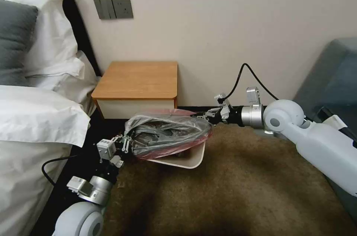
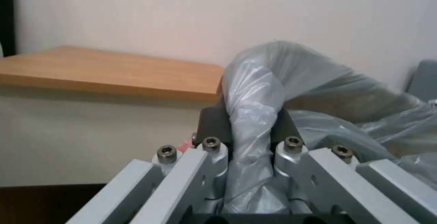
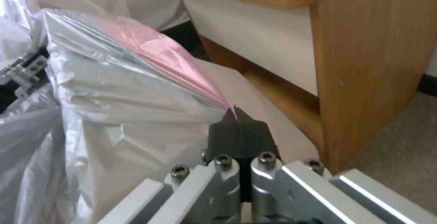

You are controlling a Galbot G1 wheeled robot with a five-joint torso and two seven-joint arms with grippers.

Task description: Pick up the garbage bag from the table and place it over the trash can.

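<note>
In front of the table (image 1: 137,80), the left gripper (image 1: 126,143) and right gripper (image 1: 202,115) each pinch opposite edges of the garbage bag (image 1: 167,132), stretched over the trash can (image 1: 186,159).

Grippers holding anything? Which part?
Both hold the translucent grey plastic garbage bag: left gripper pinches a bunched fold, right gripper its pink edge.

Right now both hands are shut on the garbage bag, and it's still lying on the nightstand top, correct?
Not quite. Both the left hand and the right hand are shut on the garbage bag, but the head view shows it stretched over the trash can on the floor in front of the nightstand, not on its top.
</note>
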